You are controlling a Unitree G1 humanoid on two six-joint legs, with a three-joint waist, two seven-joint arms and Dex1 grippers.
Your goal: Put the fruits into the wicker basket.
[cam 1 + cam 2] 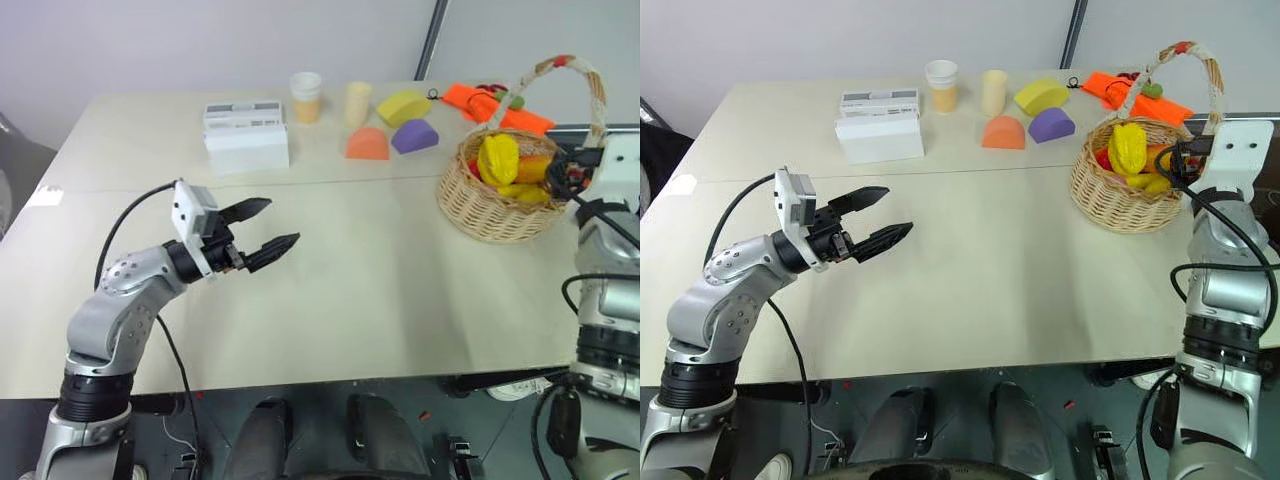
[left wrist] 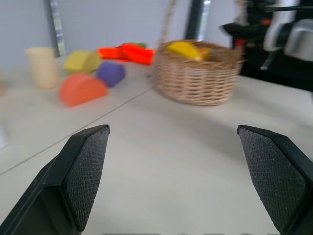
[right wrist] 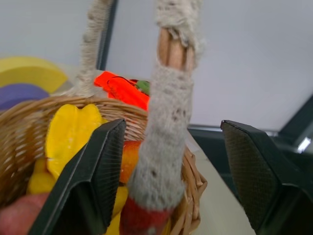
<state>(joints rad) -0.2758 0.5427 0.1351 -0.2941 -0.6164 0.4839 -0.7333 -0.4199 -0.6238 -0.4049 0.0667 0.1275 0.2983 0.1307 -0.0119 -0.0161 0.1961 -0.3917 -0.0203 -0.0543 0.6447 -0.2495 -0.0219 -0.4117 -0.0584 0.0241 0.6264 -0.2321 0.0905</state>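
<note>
The wicker basket (image 1: 480, 210) stands at the table's right side, its white-wrapped handle (image 3: 168, 112) arching over it. Inside lie the yellow ridged starfruit (image 1: 497, 158) and, low against the left wall, the pink-red peach (image 1: 1102, 158), among other yellow and orange pieces. My right gripper (image 1: 1170, 160) is at the basket's right rim, open, with the handle's post standing between its fingers (image 3: 98, 171) and touching neither. My left gripper (image 1: 272, 228) hovers open and empty over the bare left-middle of the table, well away from the basket.
Behind the basket lies an orange cloth (image 1: 495, 108). Along the back stand yellow (image 1: 402, 106), purple (image 1: 414, 135) and orange (image 1: 367, 144) wedge blocks, two cups (image 1: 306, 97), and a white box (image 1: 246, 135). The table's front edge runs close below my arms.
</note>
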